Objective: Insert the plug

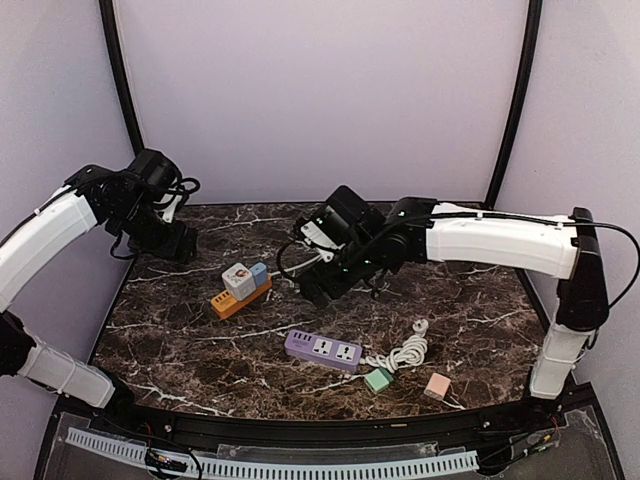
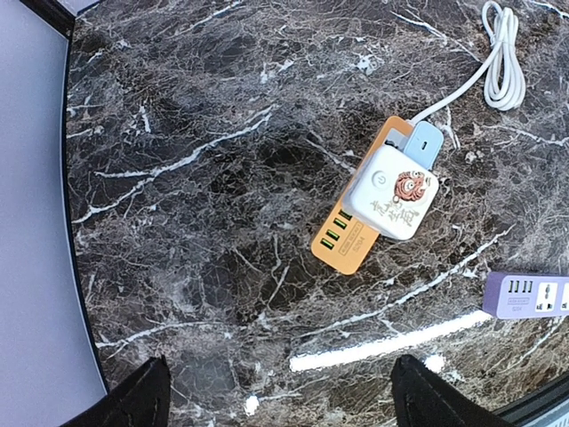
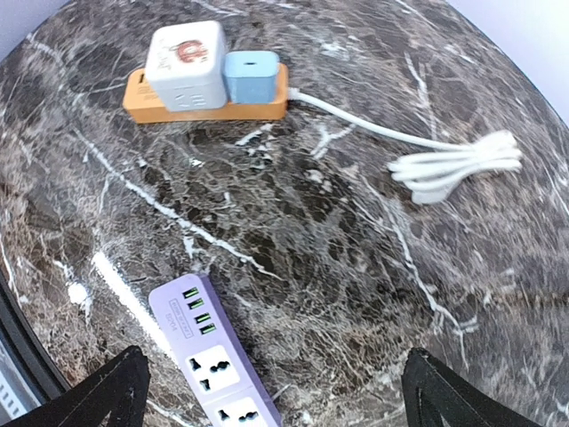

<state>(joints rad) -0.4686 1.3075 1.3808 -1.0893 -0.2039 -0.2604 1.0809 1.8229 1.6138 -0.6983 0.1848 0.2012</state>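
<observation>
An orange power strip [image 1: 222, 305] lies left of centre with a white cube plug [image 1: 238, 280] and a small blue plug [image 1: 259, 272] seated in it. The left wrist view shows the same strip [image 2: 342, 238], cube [image 2: 391, 191] and blue plug [image 2: 424, 140]. A purple power strip [image 1: 322, 349] lies nearer the front, its sockets empty [image 3: 213, 356]. A green plug [image 1: 378, 380] and a pink plug [image 1: 436, 386] lie loose at the front right. My right gripper [image 1: 315, 285] hovers open just right of the orange strip [image 3: 267, 105]. My left gripper [image 1: 180, 243] hangs open at the back left, holding nothing.
A coiled white cable [image 1: 405, 352] runs from the purple strip toward the green plug. The orange strip's white cable [image 3: 453, 165] is bundled behind it. The table's straight edge [image 2: 67, 222] and one of the booth's black poles bound the left side.
</observation>
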